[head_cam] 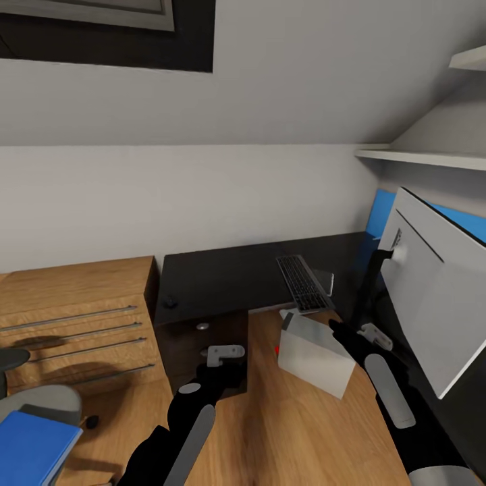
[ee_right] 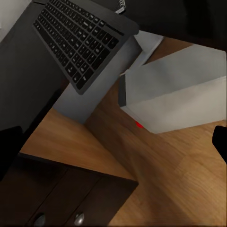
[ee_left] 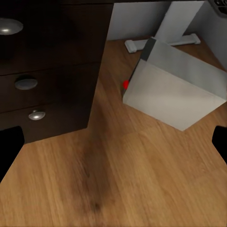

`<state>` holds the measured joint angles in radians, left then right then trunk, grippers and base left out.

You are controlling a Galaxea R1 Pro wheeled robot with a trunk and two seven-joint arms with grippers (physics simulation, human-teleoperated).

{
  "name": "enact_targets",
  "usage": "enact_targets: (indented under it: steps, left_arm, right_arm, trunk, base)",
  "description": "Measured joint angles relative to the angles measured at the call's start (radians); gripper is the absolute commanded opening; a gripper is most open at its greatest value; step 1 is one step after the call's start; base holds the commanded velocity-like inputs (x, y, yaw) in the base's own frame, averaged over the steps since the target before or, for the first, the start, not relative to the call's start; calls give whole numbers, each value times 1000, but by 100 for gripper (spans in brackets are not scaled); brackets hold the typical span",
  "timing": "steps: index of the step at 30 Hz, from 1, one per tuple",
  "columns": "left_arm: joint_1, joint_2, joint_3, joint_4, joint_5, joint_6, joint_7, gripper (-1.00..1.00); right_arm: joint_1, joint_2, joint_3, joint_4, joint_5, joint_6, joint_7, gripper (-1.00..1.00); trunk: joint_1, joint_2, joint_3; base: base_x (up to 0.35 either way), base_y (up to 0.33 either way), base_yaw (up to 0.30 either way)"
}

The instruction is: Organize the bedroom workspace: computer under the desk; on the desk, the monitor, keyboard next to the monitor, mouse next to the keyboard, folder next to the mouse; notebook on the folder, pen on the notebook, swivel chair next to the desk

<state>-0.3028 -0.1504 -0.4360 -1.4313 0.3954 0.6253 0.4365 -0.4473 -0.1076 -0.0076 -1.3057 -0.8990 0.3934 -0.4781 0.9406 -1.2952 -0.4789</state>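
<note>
The grey-white computer stands askew on the wood floor in front of the desk, red dot on its left side; it also shows close up as the computer and the computer. My left gripper hangs open left of it, my right gripper open just right of it. The keyboard lies on the black top, its near end overhanging the edge. The monitor stands at the right, back toward me. The small mouse sits at the desk's left. The blue folder lies on the swivel chair. The notebook's spiral edge shows just past the keyboard; the pen is out of view.
A light wooden drawer unit stands left of the desk. A dark drawer cabinet sits under the desk, right beside my left gripper. A white desk leg rises behind the computer. Shelves hang at the upper right.
</note>
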Motion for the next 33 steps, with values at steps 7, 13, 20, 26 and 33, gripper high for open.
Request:
enact_targets:
  steps: [7,13,20,26,33]
  left_arm:
    - [0,-1,-1,3,1,0,0,100]
    - [0,-1,-1,4,1,0,0,100]
    - [0,-2,-1,4,1,0,0,100]
    - [0,-2,-1,4,1,0,0,100]
    - [0,-2,-1,4,1,0,0,100]
  right_arm:
    - [0,-4,-3,19,-46,5,1,100]
    - [0,-5,-3,46,-53,3,7,100]
    - [0,-6,-4,115,-56,4,133,100]
    - [0,-6,-14,228,-70,6,423,100]
    - [0,-5,-46,263,-123,-3,502,100]
  trunk:
    - [27,-49,-22]
    - [50,-91,-41]
    - [77,-140,-63]
    - [100,-182,-82]
    - [127,-231,-104]
  base:
    - [0,0,0]
    - [0,0,0]
    - [0,0,0]
    - [0,0,0]
    - [0,0,0]
